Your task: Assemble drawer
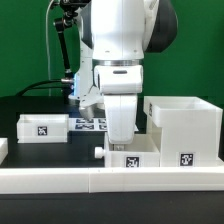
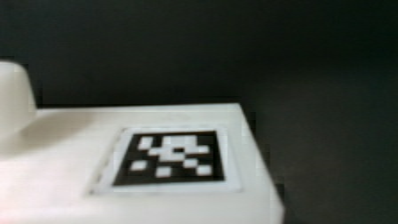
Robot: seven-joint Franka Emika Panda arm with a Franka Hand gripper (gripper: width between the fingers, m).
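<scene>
The drawer's large white housing [image 1: 186, 122] stands at the exterior view's right, with a tag on its front. One small tray [image 1: 130, 158] sits just beside it against the front rim, tag facing the camera. My gripper [image 1: 120, 140] is lowered straight onto this tray's back part, and its fingertips are hidden behind the tray and the hand. The wrist view shows the tray's white face [image 2: 71, 180] and its tag [image 2: 173, 157] very close and blurred, without clear fingers. The second small tray [image 1: 42, 127] lies at the exterior view's left.
The marker board [image 1: 88, 125] lies flat behind the gripper, between the left tray and the housing. The white rim [image 1: 70, 182] runs along the table's front. Black cables and a stand [image 1: 66, 60] rise at the back left.
</scene>
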